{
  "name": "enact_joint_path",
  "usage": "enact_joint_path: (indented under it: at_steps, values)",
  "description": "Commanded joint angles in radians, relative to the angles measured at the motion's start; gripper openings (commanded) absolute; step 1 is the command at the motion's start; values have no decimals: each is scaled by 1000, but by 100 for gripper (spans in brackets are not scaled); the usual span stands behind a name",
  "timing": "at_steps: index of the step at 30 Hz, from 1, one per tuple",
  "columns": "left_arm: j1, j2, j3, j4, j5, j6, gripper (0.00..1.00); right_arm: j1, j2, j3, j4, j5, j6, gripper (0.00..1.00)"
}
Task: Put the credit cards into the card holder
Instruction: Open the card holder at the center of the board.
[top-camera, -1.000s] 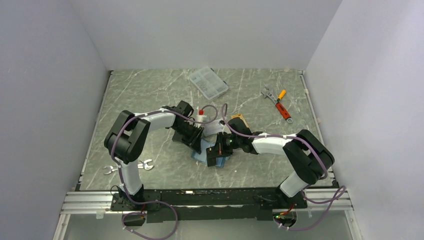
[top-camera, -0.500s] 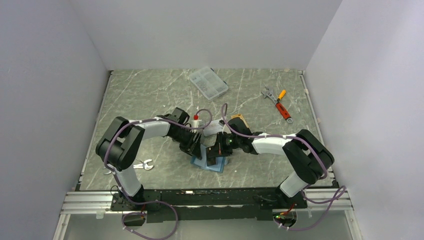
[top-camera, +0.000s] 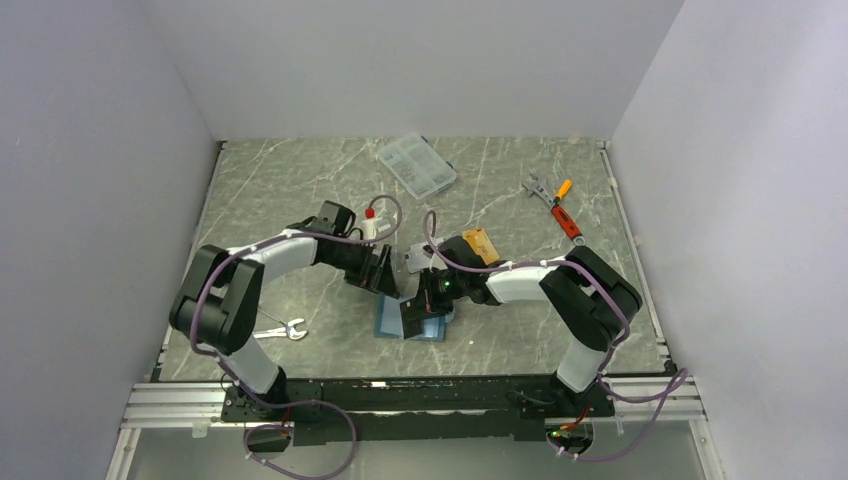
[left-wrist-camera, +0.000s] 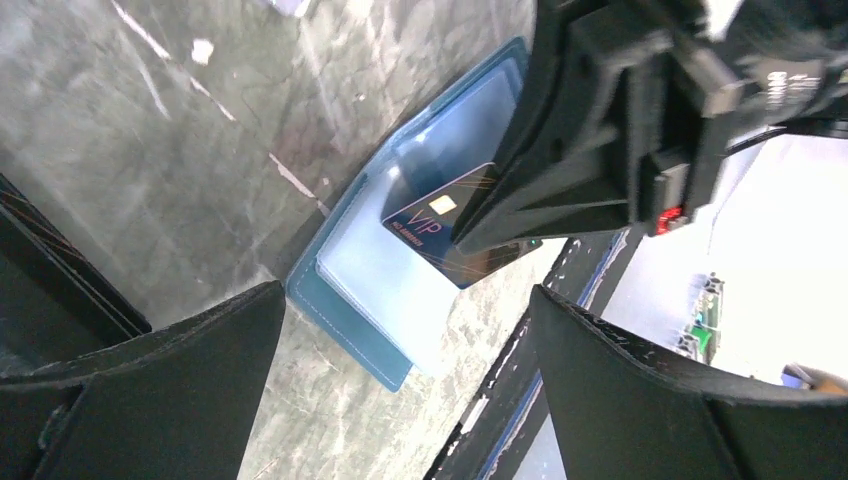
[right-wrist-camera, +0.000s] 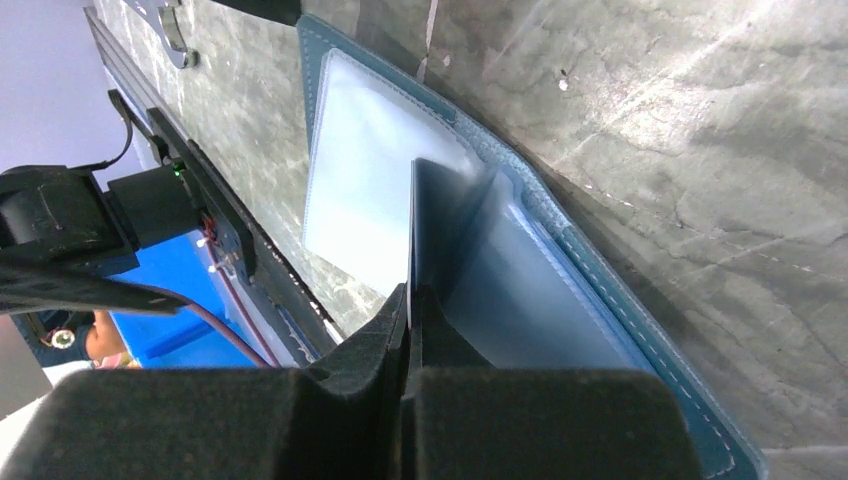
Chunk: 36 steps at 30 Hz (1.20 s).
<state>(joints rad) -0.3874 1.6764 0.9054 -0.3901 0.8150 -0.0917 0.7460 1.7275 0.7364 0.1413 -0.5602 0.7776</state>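
The right tool (right-wrist-camera: 410, 305) pinches a dark credit card (left-wrist-camera: 440, 232) edge-down on the open card holder (left-wrist-camera: 360, 285), by the near edge of the worktop (top-camera: 300, 190); the left tool (left-wrist-camera: 405, 310) hangs spread (holding nothing), so the holder could slide and the card miss its pocket

— Where do you see the card holder (top-camera: 388, 322)?
— You see it near the front edge of the table (top-camera: 300, 190), with one card (left-wrist-camera: 440, 225) on it. More cards (top-camera: 479, 243) lie behind it, the compartment box (top-camera: 416, 165) far behind, a spanner (top-camera: 283, 328) to its left.

Teal card holder (left-wrist-camera: 372, 298) lies open; dark VIP card (left-wrist-camera: 437, 232) tilted on it.
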Motion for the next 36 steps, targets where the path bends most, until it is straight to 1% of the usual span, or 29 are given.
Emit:
enact_joint_path:
  at_steps: [1,7,9,11,13,16,18,19,20,21,22,23,24,25,26,27,29,30,32,34,36]
  values:
    - [-2,-121,53,4,-20,37,99,2,5,2,10,12,-31,0]
    - [-32,-206,181,-103,-128,177,99,1,4,-12,-11,37,-38,0]
    - [-56,-256,214,-125,-194,241,99,0,1,-16,-11,37,-37,0]
    - [-104,-304,279,-164,-311,347,99,2,-2,-15,-20,40,-40,0]
    - [-156,-332,333,-184,-488,452,99,1,-7,-13,-38,42,-48,0]
    - [-167,-338,417,-189,-653,529,99,1,-17,-7,-69,46,-60,0]
    - [-171,-309,533,-295,-720,610,99,2,-23,-3,-85,47,-64,0]
    - [-171,-292,632,-375,-749,638,99,2,-27,0,-91,47,-66,0]
    - [-169,-278,765,-483,-732,661,99,2,-31,2,-99,50,-69,0]
    - [-162,-276,943,-576,-676,685,100,3,-36,4,-104,53,-72,0]
    - [-141,-296,1060,-610,-599,693,99,4,-38,6,-108,55,-73,0]
    - [-121,-344,1094,-578,-555,672,99,3,-38,8,-111,55,-72,0]
    - [-113,-416,1016,-471,-516,667,99,4,-33,17,-116,48,-72,0]
    - [-115,-499,890,-369,-439,739,99,5,-28,28,-126,43,-75,0]
    - [-147,-575,717,-357,-373,867,99,9,-23,45,-135,45,-82,0]
    - [-195,-644,587,-346,-379,962,99,11,-23,53,-137,46,-86,0]
    - [-306,-742,355,-333,-468,1075,99,13,-29,65,-161,48,-87,0]
    - [-343,-773,247,-320,-506,1108,99,14,-32,71,-165,48,-87,0]
    - [-380,-803,72,-275,-524,1144,98,14,-39,80,-180,50,-90,0]
    - [-402,-800,-52,-177,-533,1152,96,14,-53,84,-187,54,-87,0]
    - [-416,-753,-112,-114,-531,1169,94,13,-62,87,-191,57,-82,0]
